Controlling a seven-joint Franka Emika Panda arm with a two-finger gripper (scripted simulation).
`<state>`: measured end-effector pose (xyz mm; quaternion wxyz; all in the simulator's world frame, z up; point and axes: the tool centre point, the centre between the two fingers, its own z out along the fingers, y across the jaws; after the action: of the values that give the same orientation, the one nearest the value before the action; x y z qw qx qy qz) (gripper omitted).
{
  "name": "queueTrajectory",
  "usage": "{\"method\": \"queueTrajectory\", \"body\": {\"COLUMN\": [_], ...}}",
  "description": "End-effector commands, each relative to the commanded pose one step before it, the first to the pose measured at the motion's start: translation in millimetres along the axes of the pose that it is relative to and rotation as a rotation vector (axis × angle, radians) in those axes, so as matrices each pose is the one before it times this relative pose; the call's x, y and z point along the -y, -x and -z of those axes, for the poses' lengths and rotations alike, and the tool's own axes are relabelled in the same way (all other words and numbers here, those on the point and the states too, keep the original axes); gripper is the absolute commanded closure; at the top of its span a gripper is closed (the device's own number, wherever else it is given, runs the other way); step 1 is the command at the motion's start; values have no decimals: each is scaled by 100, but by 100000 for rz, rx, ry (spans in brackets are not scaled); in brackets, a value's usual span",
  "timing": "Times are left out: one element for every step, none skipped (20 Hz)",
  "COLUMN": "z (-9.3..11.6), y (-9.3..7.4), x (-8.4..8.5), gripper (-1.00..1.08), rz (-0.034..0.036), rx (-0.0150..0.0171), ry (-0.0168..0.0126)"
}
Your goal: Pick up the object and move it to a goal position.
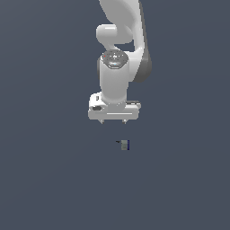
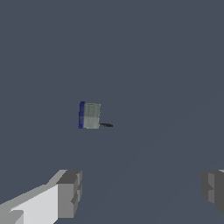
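Observation:
The object is a tiny grey block with a dark blue side and a small dark stub. It lies on the plain dark surface, just in front of and slightly toward the exterior view's right of my gripper. The gripper hangs above the surface, open and empty, its short fingertips pointing down. In the wrist view the object lies ahead of the two spread fingers, apart from both of them.
The white arm rises behind the gripper toward the top of the exterior view. Nothing else shows on the dark grey surface.

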<state>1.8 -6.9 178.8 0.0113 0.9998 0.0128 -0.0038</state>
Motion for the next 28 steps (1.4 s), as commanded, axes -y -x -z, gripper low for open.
{"method": "queueTrajectory", "body": {"z": [0,-9,-26,-43,-60,-77,-93,-85,-68,-49,-30,-9,12,26,21,8,1,-12,-23,-34,-44,-55,-66,-77,-88,-97,-108,-119], "y": [0,3,9,14,20,25,28,23,16,9,3,-1,-2,1,6,3,1,-4,-9,-14,-19,-25,-30,-35,-39,-43,-48,-52], "x": [-1,65,171,287,388,492,570,499,378,258,139,24,-67,-88,-31,-1,16,8,10,12,4,3,2,-2,-2,-3,0,2], "gripper": [-92,-92,-92,-92,-92,-92,-92,-92,-92,-92,-92,-92,-92,-92,-92,-92,-92,-92,-92,-92,-92,-92,-92,-92,-92,-92,-92,-92], "rz": [0,106,276,472,640,824,975,880,697,507,308,96,-124,-284,-258,-98,0,137,285,436,569,713,858,995,1129,1252,1388,1525], "rx": [0,6,18,31,42,54,64,58,45,31,17,4,-8,-12,-6,-1,0,4,5,7,8,10,12,14,16,18,21,23], "ry": [0,-56,-153,-260,-350,-443,-512,-446,-336,-227,-120,-19,61,70,16,-5,0,-16,5,18,30,41,52,61,69,74,77,80]}}
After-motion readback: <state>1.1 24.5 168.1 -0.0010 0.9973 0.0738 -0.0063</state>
